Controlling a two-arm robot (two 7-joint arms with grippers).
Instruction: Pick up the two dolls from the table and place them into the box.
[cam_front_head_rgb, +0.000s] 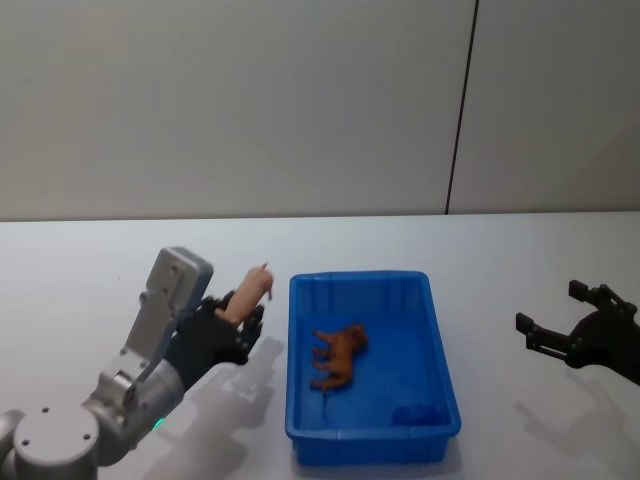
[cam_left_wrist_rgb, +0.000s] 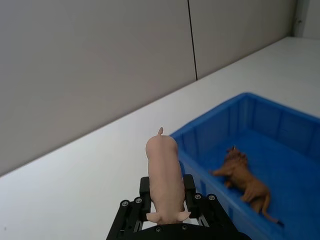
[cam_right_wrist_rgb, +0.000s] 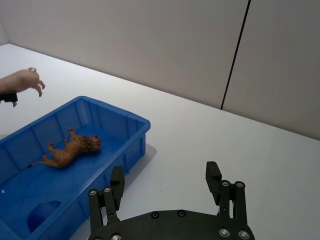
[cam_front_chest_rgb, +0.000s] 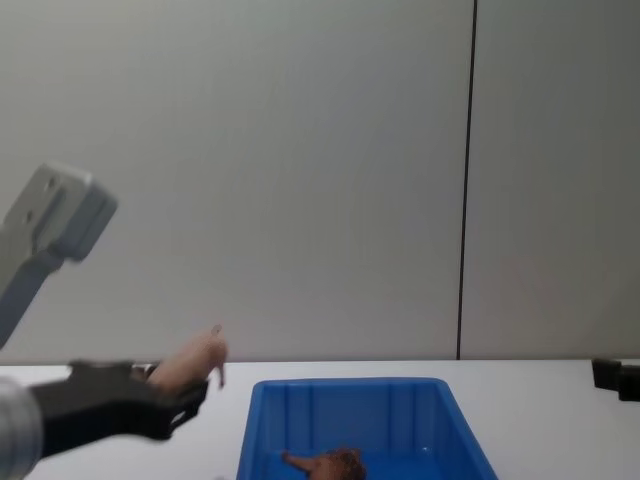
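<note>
Left gripper (cam_front_head_rgb: 238, 325) is clamped on the pink doll (cam_front_head_rgb: 250, 290), holding it above the white table (cam_front_head_rgb: 90, 290) just left of the blue box (cam_front_head_rgb: 440, 385). Right gripper (cam_front_head_rgb: 560, 325) hangs with fingers spread, well right of the box. Inside the box, the brown doll (cam_front_head_rgb: 338, 357) lies on its side.

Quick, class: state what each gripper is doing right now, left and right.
Left gripper: closed on the pale pink doll, raised beside the blue box.
Right gripper: open, holding nothing, above the table.
</note>
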